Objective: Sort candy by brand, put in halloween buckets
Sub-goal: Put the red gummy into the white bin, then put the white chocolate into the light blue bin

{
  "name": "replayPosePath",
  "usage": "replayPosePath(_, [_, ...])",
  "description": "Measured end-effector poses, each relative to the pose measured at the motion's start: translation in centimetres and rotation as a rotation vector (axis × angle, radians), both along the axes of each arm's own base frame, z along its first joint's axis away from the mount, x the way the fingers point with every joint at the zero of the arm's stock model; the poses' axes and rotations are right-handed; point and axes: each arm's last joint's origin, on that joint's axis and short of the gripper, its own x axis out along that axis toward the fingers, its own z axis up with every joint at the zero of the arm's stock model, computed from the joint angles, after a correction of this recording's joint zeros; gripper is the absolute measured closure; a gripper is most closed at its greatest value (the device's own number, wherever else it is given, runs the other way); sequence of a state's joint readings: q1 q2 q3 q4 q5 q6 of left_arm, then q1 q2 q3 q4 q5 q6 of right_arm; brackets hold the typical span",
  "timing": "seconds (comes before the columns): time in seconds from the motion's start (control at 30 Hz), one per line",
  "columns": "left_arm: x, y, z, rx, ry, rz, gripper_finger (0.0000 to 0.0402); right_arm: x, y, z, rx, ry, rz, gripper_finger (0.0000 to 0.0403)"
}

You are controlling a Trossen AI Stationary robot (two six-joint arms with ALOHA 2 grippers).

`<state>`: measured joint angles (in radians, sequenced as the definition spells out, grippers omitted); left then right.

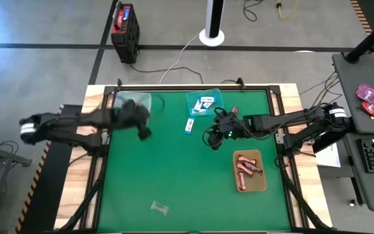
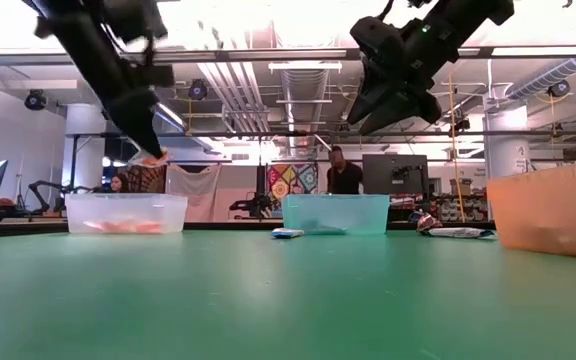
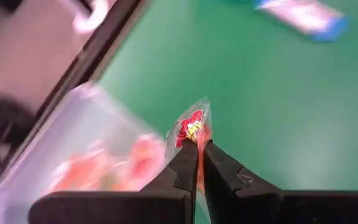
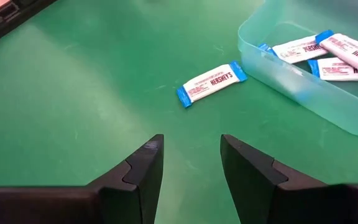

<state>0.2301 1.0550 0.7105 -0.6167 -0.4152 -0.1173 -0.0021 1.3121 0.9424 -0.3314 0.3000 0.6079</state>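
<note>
My left gripper (image 3: 197, 163) is pinched tight on a clear twist (image 3: 191, 127) w/ a red-pink sweet inside; the wrapper sticks out past my fingertips (image 3: 187, 163). It hangs in the air beside the pale mint bin (image 1: 134, 101) at the far left of the green table (image 1: 174, 175), not touching mat or bin. In the low view the twist (image 2: 150, 157) shows at the tip of that gripper (image 2: 148, 150), just above the mint bin (image 2: 126, 212), which has pink sweets in the bottom.

My right gripper (image 4: 191, 165) is approx. half open, fingers (image 4: 143, 168) apart w/ nothing between them, held above the table. Ahead of it lies a white-and-blue packet (image 4: 211, 83) flat on the mat, just beside the teal bin (image 4: 303, 87) but outside it. At least three more white-and-blue packets (image 4: 328, 56) lie inside that bin. From above, this gripper (image 1: 213, 138) sits near the table's middle-right, w/ the loose packet (image 1: 189, 125) to its left.

The amber tray (image 1: 249, 171) on the right side holds several red-brown bars (image 1: 245, 168). One clear twist (image 1: 159, 208) lies alone near the front edge, well apart from everything else. Another dark bar (image 1: 234, 109) lies just right of the teal bin.
</note>
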Motion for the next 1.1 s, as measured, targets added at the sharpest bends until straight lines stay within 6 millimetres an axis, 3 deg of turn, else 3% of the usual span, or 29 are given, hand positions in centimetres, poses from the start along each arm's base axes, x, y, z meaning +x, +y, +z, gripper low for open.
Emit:
replayPosePath(0.2, [-3.6,7.4,-0.4,-0.098,0.026,0.196,0.0401,0.0,0.0,0.0,0.001,-0.001,-0.001,0.0250])
replayPosePath(0.4, [-5.8,10.7,-1.5,-0.167,0.027,0.312,0.0395,0.0,-0.1,0.0,-0.012,0.000,-0.014,0.0250])
replayPosePath(0.8, [-5.5,12.0,-2.7,-0.138,0.091,0.375,0.0294,0.0,-0.1,0.0,0.009,-0.008,-0.035,0.0250])
replayPosePath(0.97, [-5.0,10.9,-1.7,-0.107,0.048,0.332,0.0281,-0.2,-0.2,0.1,0.044,0.008,-0.074,0.0250])
replayPosePath(1.1, [-4.2,8.8,-0.2,-0.075,-0.034,0.243,0.0281,-0.2,-0.5,1.0,0.065,0.067,-0.128,0.0250])
